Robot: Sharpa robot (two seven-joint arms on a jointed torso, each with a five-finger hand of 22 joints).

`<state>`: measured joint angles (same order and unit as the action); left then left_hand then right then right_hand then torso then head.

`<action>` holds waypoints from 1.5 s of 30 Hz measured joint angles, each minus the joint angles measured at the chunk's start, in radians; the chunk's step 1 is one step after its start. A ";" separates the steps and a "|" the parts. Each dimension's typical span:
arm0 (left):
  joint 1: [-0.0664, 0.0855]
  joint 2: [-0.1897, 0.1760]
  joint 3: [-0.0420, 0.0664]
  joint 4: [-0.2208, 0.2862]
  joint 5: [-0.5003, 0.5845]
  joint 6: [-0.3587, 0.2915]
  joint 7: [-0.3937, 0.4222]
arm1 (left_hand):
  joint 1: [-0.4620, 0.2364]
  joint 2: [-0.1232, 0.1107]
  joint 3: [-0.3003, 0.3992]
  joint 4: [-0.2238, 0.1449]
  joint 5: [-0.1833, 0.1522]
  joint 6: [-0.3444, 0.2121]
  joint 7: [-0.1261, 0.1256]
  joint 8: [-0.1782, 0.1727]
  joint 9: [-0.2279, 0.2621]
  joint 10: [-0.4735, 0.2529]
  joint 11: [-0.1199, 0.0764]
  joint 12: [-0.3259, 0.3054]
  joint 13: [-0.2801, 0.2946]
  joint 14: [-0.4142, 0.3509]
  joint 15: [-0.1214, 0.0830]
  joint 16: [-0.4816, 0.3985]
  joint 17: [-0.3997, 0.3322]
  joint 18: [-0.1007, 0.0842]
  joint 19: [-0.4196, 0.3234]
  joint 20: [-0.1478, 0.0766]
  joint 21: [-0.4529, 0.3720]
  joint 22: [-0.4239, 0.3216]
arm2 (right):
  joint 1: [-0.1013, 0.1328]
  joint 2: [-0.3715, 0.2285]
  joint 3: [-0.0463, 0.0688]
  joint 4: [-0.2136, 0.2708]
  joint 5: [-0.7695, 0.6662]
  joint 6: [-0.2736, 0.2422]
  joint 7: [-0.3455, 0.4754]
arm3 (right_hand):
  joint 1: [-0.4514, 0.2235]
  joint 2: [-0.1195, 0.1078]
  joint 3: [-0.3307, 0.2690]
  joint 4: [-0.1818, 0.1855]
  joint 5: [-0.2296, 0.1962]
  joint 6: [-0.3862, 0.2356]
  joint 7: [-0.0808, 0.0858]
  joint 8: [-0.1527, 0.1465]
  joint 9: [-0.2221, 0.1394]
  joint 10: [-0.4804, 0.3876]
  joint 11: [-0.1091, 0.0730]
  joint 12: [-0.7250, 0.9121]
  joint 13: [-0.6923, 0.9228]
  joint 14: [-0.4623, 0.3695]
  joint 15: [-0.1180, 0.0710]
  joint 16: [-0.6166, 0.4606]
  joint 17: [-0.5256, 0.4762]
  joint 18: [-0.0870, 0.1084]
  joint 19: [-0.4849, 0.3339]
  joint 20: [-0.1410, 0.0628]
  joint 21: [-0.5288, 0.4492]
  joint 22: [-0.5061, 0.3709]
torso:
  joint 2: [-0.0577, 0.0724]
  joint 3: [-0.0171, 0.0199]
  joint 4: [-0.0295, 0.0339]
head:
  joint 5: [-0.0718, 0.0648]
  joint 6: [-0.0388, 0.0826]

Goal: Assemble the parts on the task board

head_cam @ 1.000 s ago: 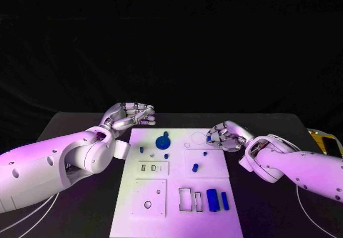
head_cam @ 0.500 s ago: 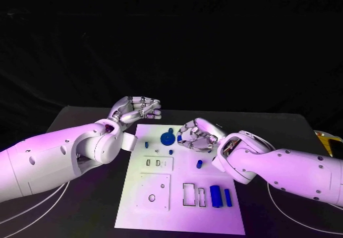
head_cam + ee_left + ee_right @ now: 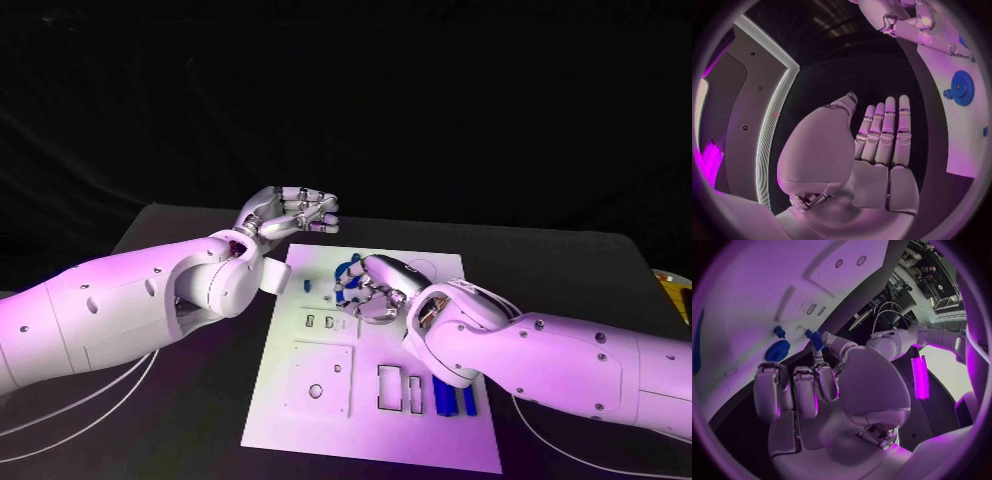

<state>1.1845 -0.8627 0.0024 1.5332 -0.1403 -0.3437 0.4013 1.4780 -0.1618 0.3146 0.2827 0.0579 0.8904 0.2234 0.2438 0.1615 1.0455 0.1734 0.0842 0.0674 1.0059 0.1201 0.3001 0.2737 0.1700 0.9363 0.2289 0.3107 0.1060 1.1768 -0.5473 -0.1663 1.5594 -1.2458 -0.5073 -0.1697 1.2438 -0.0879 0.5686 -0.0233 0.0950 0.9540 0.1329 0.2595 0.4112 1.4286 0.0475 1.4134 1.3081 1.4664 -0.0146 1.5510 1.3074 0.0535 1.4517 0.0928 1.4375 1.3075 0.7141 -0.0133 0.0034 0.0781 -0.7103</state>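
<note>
white task board (image 3: 310, 400) lies mid-table. right hand (image 3: 372, 287) over its far half, fingers curled, a small blue part (image 3: 817, 339) pinched at thumb and fingertip, just beside the blue gear (image 3: 346, 277). left hand (image 3: 296, 212) off the board's far left corner, fingers curled, holding nothing. two blue bars (image 3: 447, 396) near the board's near right edge.

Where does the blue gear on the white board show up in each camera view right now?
Head view: the blue gear sits at the board's far end, partly behind the right hand.
Left wrist view: the gear lies on the task board, beyond the left hand.
Right wrist view: the gear is just past the fingertips.
Shared landmark: the white task board.
</note>
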 measured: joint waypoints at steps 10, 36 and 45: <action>0.000 0.001 0.000 0.000 0.001 0.000 -0.001 | 0.000 0.000 0.000 0.000 0.000 0.000 0.000 0.000 0.000 0.000 0.000 0.000 0.000 0.000 0.000 0.000 0.000 0.000 0.000 0.000 0.000 0.000 | -0.027 0.027 -0.004 -0.018 -0.062 0.025 -0.047 | 0.000 0.000 0.000 0.000 0.000 0.000 0.000 0.000 0.000 0.000 0.000 0.000 0.000 0.000 0.000 0.000 0.000 0.000 0.000 0.000 0.000 0.000 | 0.000 0.0011 0.0007 | 0.011 -0.005; 0.000 -0.002 0.000 0.000 0.002 0.002 -0.005 | 0.000 0.000 0.000 0.000 0.000 0.000 0.000 0.000 0.000 0.000 0.000 0.000 0.000 0.000 0.000 0.000 0.001 0.000 0.000 0.000 0.000 0.000 | -0.043 0.032 -0.005 -0.021 -0.133 0.075 -0.084 | -0.021 -0.022 -0.009 -0.003 -0.005 0.000 -0.001 0.012 0.001 0.000 0.000 0.000 0.000 0.000 0.000 0.000 0.000 0.000 0.000 0.000 0.000 0.001 | 0.001 0.0013 0.0001 | 0.019 -0.020; 0.000 -0.005 0.000 0.000 0.002 0.003 -0.006 | 0.000 0.000 0.000 0.000 0.000 0.000 0.000 0.000 0.000 0.000 0.000 0.000 0.000 0.000 0.000 0.000 0.001 0.000 0.000 0.000 0.000 0.000 | -0.044 0.034 -0.004 -0.029 -0.146 0.075 -0.084 | -0.028 -0.029 -0.010 -0.004 -0.009 0.000 -0.001 0.023 0.002 0.000 0.000 0.000 0.000 0.000 0.000 0.000 0.000 0.000 0.000 0.000 0.000 0.000 | 0.001 0.0009 0.0006 | 0.019 -0.022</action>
<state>1.1846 -0.8673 0.0023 1.5334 -0.1380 -0.3410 0.3949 1.4780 -0.1618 0.3146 0.2827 0.0579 0.8904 0.2234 0.2438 0.1615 1.0455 0.1734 0.0841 0.0675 1.0059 0.1201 0.3001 0.2747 0.1700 0.9363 0.2289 0.3107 0.1063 1.1331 -0.5135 -0.1701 1.5302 -1.3920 -0.4327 -0.2536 1.2157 -0.1167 0.5586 -0.0273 0.0862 0.9541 0.1317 0.2828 0.4131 1.4285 0.0476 1.4134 1.3076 1.4664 -0.0145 1.5510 1.3073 0.0535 1.4518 0.0930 1.4374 1.3079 0.7147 -0.0125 0.0039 0.0975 -0.7321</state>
